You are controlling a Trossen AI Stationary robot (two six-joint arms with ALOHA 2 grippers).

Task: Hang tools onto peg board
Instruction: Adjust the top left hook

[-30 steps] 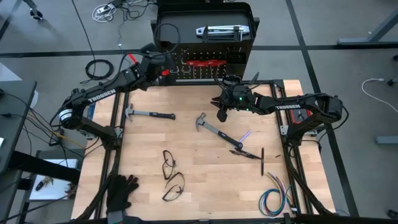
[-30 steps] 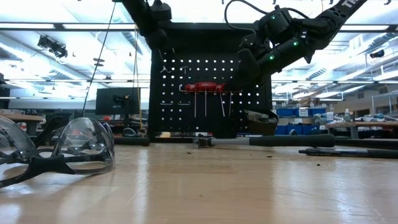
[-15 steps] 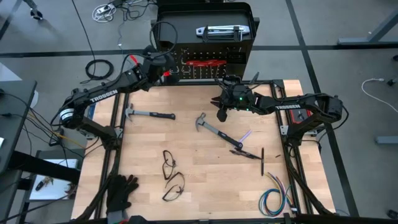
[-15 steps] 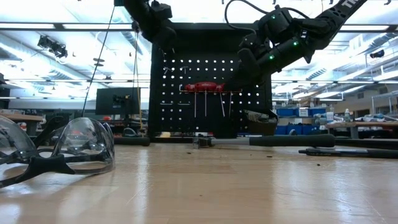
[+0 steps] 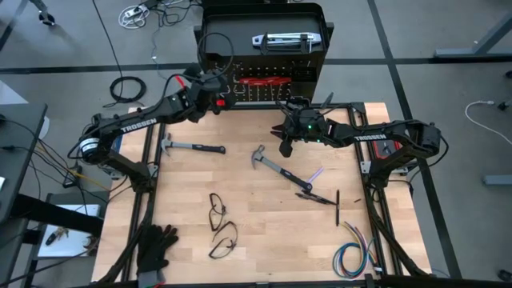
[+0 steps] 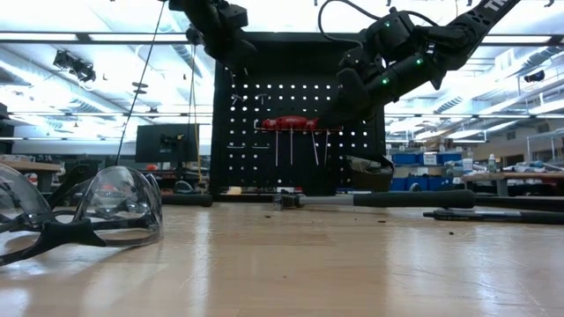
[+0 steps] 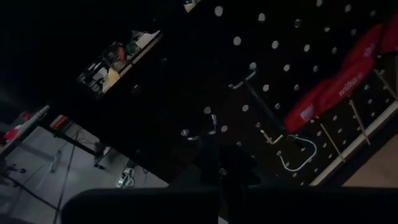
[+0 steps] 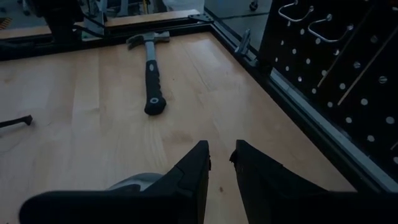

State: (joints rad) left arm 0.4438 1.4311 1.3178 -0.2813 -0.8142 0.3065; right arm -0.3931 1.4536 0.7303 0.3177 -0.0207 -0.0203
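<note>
High view: your left gripper (image 5: 214, 94), closed and empty, sits against the peg board (image 5: 264, 48); hammers (image 5: 192, 147) lie near it. Right wrist view: right gripper (image 8: 221, 163) slightly parted, empty. Risk: snagging hooks.

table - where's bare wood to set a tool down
Free: the strip between the safety glasses and the cable bundle, and the patch between the two hammers. Crowded: the right side, around the second hammer and thin tools under the right gripper.
</note>
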